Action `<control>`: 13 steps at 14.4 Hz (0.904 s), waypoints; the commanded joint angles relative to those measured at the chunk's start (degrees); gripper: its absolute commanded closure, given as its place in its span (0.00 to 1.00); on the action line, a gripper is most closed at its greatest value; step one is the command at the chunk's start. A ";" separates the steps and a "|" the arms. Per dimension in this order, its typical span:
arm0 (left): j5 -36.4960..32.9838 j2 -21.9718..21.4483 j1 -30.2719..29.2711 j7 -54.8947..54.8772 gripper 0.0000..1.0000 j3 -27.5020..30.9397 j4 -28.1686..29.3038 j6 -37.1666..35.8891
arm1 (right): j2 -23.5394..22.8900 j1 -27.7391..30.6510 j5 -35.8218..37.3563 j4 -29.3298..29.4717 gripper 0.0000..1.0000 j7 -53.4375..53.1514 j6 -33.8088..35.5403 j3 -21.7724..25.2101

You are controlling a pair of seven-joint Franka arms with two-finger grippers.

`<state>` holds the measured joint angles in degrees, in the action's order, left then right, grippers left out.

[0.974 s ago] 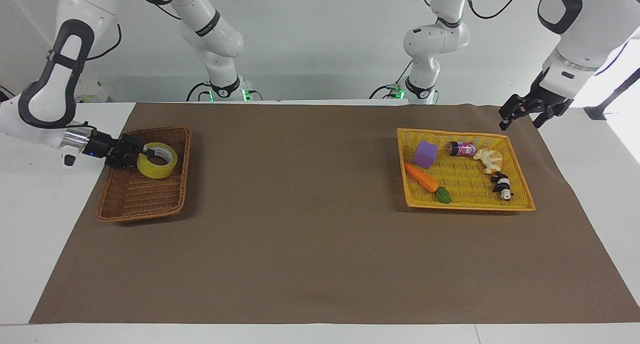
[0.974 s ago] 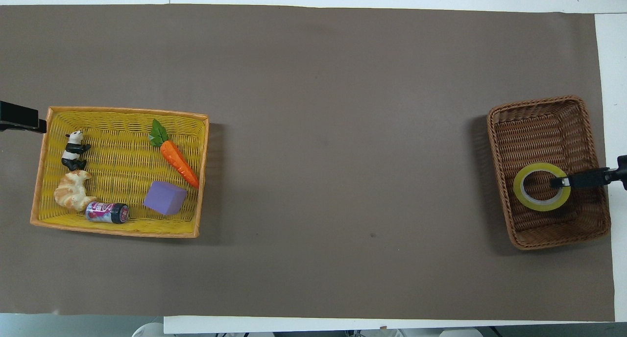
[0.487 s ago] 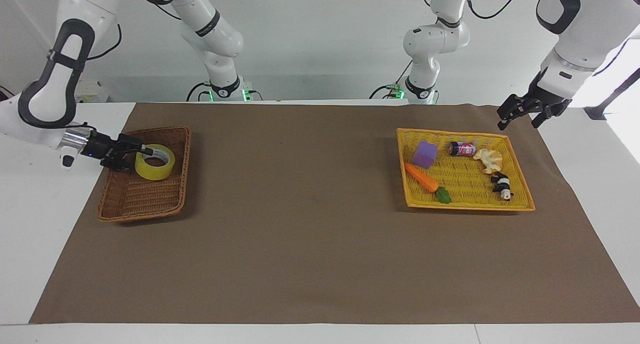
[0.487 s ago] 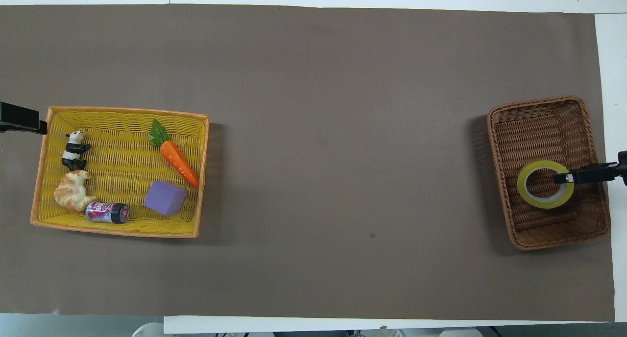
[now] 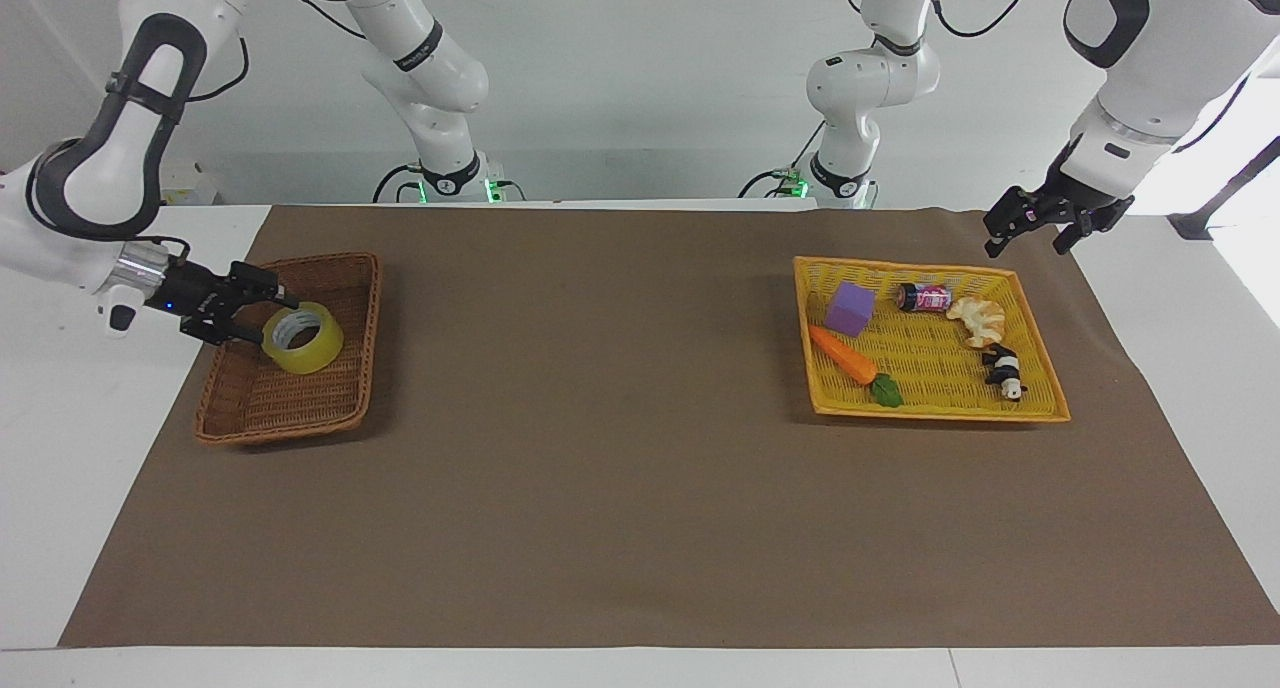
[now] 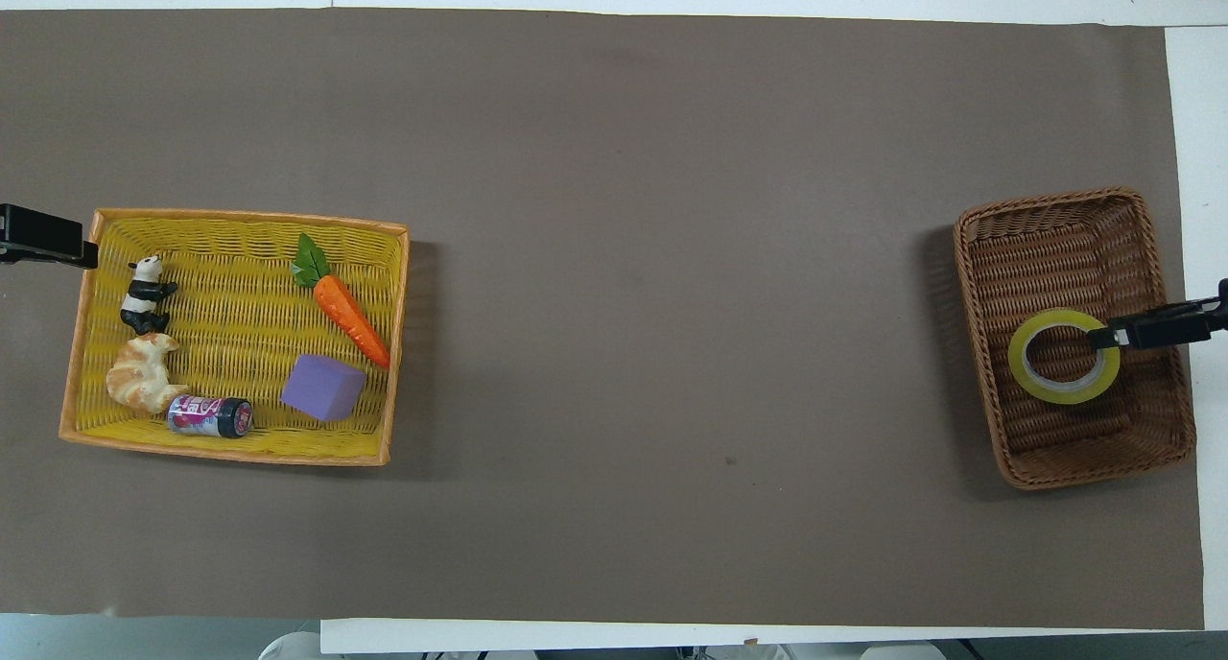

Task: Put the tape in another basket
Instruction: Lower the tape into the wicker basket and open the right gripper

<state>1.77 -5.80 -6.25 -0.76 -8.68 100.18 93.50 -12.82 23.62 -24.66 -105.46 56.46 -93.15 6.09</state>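
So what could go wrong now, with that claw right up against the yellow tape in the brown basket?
1. The tape sits tilted in the brown basket, so it may tip or roll against the sloping wall.
2. The right claw is at the tape's rim; if it moves away carelessly, it could snag the roll and drag it out.
3. The left claw waits near the yellow basket, where a low move might bump it.
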 commanded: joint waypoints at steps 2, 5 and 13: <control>-0.80 -0.96 1.85 0.59 0.00 2.69 0.28 -1.21 | 3.93 -4.62 5.75 2.00 0.00 -5.38 -0.10 -0.21; -0.27 -0.53 2.20 0.50 0.00 4.28 -0.60 -1.83 | 8.41 -9.89 9.35 2.62 0.00 -14.06 -0.28 -0.29; -0.36 -0.26 5.02 -0.12 0.00 5.69 -3.14 -5.33 | 11.59 -16.32 21.48 16.06 0.00 -50.90 15.17 -0.47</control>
<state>1.78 -5.92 -2.49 -0.74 -4.23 99.57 91.35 -0.92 7.25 -5.63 -92.73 11.40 -81.61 5.78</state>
